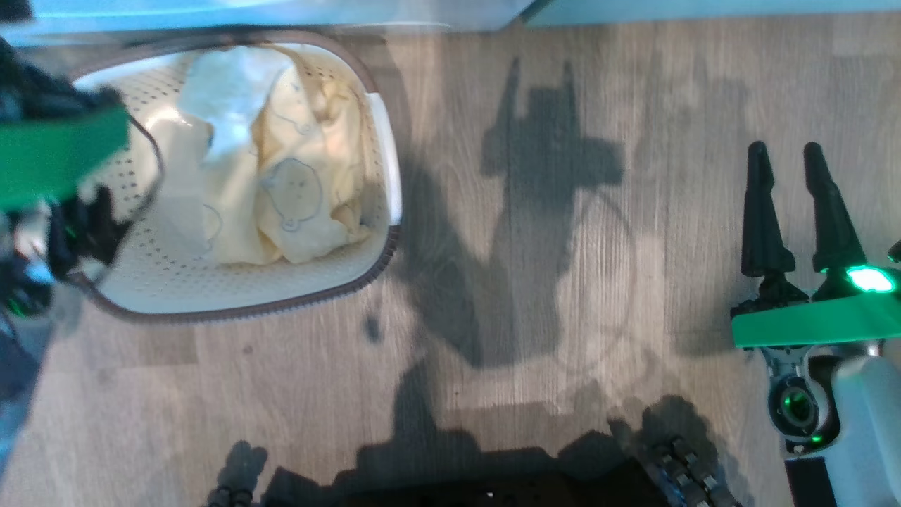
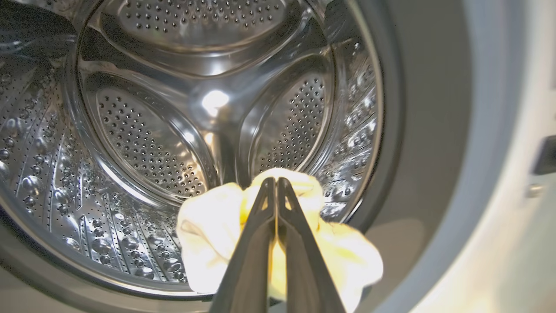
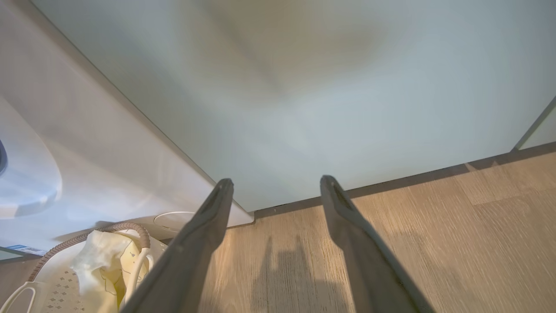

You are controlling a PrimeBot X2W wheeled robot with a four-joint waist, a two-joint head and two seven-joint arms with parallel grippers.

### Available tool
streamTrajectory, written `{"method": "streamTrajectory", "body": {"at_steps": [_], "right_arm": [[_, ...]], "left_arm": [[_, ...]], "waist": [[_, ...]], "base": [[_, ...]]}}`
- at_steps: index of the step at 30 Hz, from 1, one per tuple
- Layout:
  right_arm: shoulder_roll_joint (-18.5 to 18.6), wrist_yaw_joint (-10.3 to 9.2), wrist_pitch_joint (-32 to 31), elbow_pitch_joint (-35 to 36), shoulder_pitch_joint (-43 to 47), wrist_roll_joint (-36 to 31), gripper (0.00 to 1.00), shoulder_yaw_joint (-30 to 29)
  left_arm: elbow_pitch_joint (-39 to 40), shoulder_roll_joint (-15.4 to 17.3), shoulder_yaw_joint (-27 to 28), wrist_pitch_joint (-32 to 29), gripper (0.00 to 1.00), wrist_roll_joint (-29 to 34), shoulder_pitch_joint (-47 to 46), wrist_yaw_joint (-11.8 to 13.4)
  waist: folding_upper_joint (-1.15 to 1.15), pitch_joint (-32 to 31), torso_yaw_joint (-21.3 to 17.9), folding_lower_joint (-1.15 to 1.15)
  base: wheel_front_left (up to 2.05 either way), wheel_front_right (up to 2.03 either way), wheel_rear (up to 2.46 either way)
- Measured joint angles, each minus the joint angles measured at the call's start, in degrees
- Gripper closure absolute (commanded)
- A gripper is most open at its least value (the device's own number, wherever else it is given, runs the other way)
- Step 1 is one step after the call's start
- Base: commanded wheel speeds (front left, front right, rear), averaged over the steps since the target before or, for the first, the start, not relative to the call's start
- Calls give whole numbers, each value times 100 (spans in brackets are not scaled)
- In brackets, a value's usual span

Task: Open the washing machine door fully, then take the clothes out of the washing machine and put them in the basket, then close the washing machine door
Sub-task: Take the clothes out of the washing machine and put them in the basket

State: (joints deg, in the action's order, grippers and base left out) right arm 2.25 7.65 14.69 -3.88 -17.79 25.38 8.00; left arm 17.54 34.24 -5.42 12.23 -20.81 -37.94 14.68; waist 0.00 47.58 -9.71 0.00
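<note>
Some clothes (image 1: 295,190) lie in the basket (image 1: 391,184), upper left; left gripper (image 2: 276,180) pinches another piece (image 2: 208,234) in the drum (image 2: 143,143), right gripper (image 1: 785,149) spread; door-closing remains.

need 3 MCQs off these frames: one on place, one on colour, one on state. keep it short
1. Where is the cloth piece that the left gripper pinches?
A) on a shelf
B) at the mouth of the washing machine drum
C) on the floor

2. What colour are the clothes in the basket?
A) pale yellow and cream
B) red
C) black

3. The right gripper is:
A) shut on fabric
B) open, empty
C) shut, empty

Key:
1 B: the left wrist view shows the steel drum right behind the cloth.
2 A: the head view shows pale fabric with bear outlines.
3 B: its fingers stand apart with nothing between them.
</note>
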Motion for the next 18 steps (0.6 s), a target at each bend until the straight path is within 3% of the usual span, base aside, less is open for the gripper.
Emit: {"method": "streamTrajectory", "body": {"at_steps": [9,18], "right_arm": [[5,0,0,-1,237,-415,0,-417],[9,0,0,57,656,-856,0,-827]], "left_arm": [[495,-705,-60,243,100,115,1163,170],[1098,-1867,-18,248,100,799,1794,-427]], "waist": [[0,-529,326,0],[0,-1370,765,0]], "base": [[0,0,0],[0,0,0]]}}
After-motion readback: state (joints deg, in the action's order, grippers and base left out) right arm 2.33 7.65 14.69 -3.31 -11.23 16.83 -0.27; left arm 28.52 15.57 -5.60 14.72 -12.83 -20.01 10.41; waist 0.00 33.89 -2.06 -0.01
